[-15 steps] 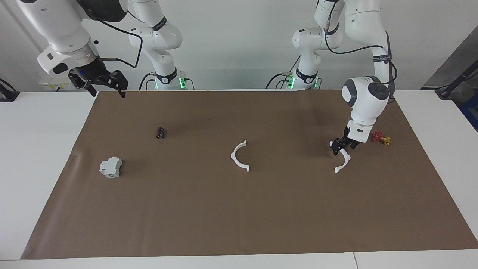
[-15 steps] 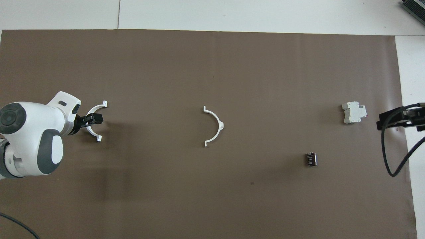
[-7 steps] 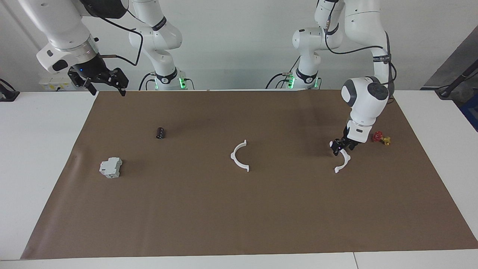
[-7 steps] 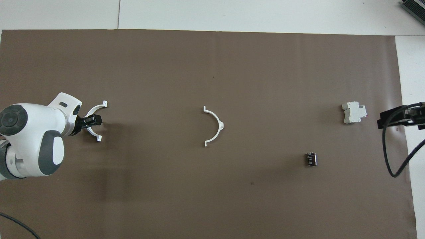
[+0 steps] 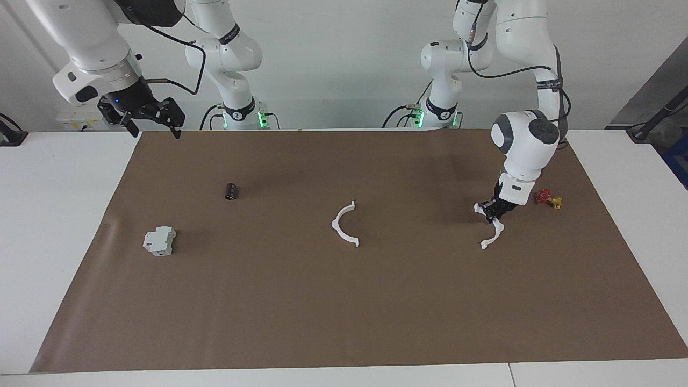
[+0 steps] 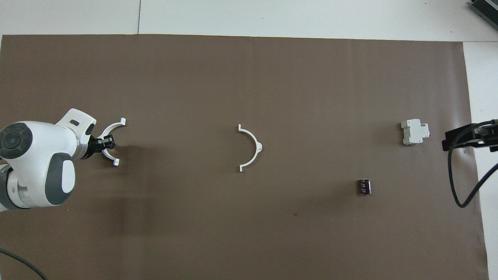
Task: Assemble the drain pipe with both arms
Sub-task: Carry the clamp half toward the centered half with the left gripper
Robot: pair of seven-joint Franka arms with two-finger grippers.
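I see a small red-and-yellow valve (image 5: pixel 549 199) just beside my left gripper (image 5: pixel 492 214), whose jaws are closing on one thin white plastic half-ring arc (image 5: pixel 493 232) on the brown mat (image 5: pixel 344 301). The second white arc (image 5: pixel 344 225) lies mid-mat. My right gripper (image 5: pixel 144 116) waits, jaws wide, over the mat's edge.

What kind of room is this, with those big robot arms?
Probably a robot lab or test bench: two white jointed robot arms stand at a white table covered by a brown paper mat, with small parts like a white plastic half-ring laid out.
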